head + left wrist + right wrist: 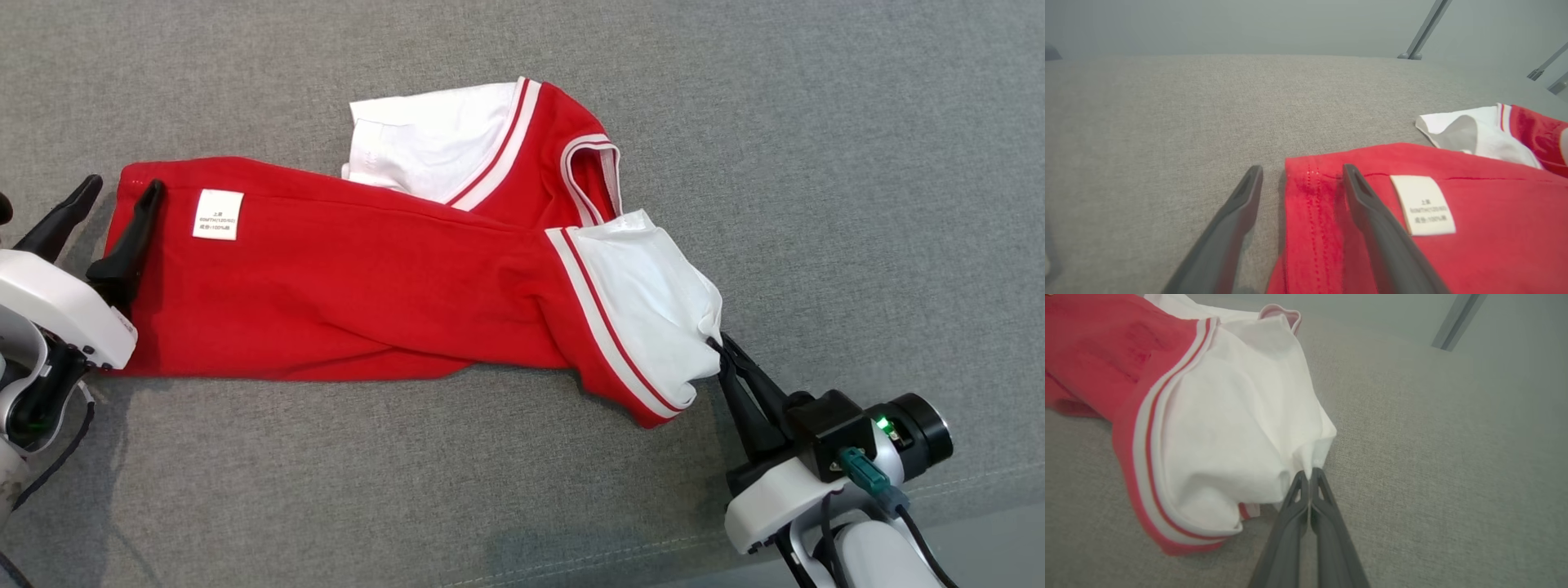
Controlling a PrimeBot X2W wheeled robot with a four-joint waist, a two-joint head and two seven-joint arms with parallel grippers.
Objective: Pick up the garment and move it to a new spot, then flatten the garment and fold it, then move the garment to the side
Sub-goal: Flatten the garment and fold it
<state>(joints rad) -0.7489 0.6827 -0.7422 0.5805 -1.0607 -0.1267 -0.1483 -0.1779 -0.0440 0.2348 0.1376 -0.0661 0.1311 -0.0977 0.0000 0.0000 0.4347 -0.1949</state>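
Observation:
The garment (351, 286) is a red shirt with white sleeves, folded lengthwise across the grey surface, a white label (218, 214) near its left hem. My left gripper (122, 188) stands open at that hem, one finger (1372, 220) lying on the red cloth and the other finger (1229, 228) off it on the grey fabric. At the right end my right gripper (718, 345) is shut on the white sleeve's edge (1312, 457), and the sleeve (1229, 428) bunches toward the pinch. The second white sleeve (433, 139) lies flat at the back.
A grey woven surface (816, 163) spreads all round the garment, with a stitched seam (571, 563) near the front edge. Grey metal struts (1423, 32) rise beyond its far side, and one metal strut (1457, 320) shows in the right wrist view.

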